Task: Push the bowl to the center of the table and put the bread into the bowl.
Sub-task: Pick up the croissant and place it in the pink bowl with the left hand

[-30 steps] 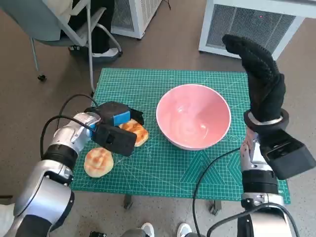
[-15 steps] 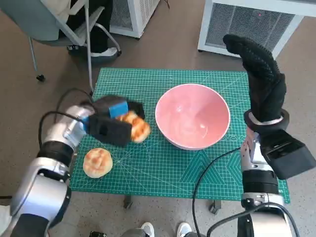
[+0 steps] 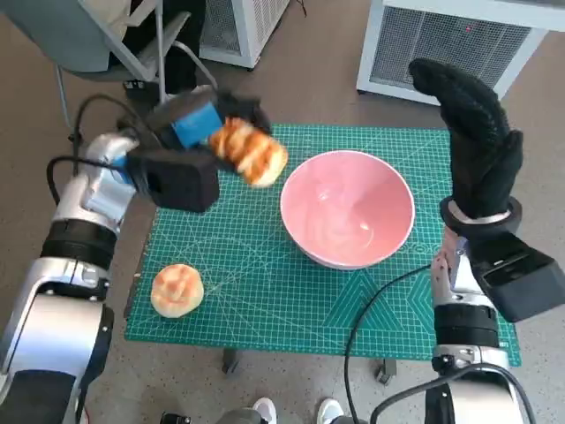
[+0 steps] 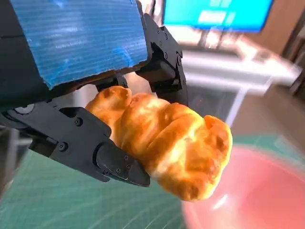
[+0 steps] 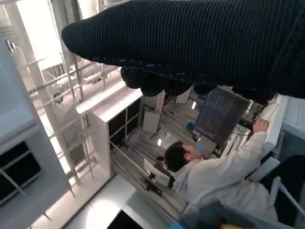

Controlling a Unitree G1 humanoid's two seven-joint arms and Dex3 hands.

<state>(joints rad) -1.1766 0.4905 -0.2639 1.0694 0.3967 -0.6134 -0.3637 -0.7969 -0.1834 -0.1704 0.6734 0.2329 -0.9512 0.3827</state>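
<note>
Left hand: the black hand with blue tape over its back (image 3: 196, 124) is raised above the table's 10 o'clock corner and grips a golden-brown, lobed piece of bread (image 3: 251, 151); its black fingers (image 4: 114, 162) clasp the bread from both sides.
Held bread: it sits in the air, off the mat, just beside the bowl's rim at about 10 o'clock of the bowl; in the left wrist view the bread (image 4: 167, 140) juts out past the fingertips with the pink bowl (image 4: 248, 191) blurred beneath it.
Bowl: the round pink bowl (image 3: 347, 208) stands upright on the green gridded cutting mat (image 3: 265, 291), slightly toward 2 o'clock of the mat's middle, with nothing in it.
Second bread: a round golden bun (image 3: 177, 289) lies on the mat near its 8 o'clock corner, well apart from the bowl.
Right hand: the hand in the black knitted glove (image 3: 472, 141) is held upright at the mat's 3 o'clock edge, just beside the bowl, fingers extended together and holding nothing.
Right wrist view: the glove (image 5: 190, 43) spans the picture, and a person in a white top (image 5: 214, 176) is seated at a desk.
Surroundings: a grey chair (image 3: 97, 44) and white ventilated cabinets (image 3: 450, 44) stand on the floor at 12 o'clock.
</note>
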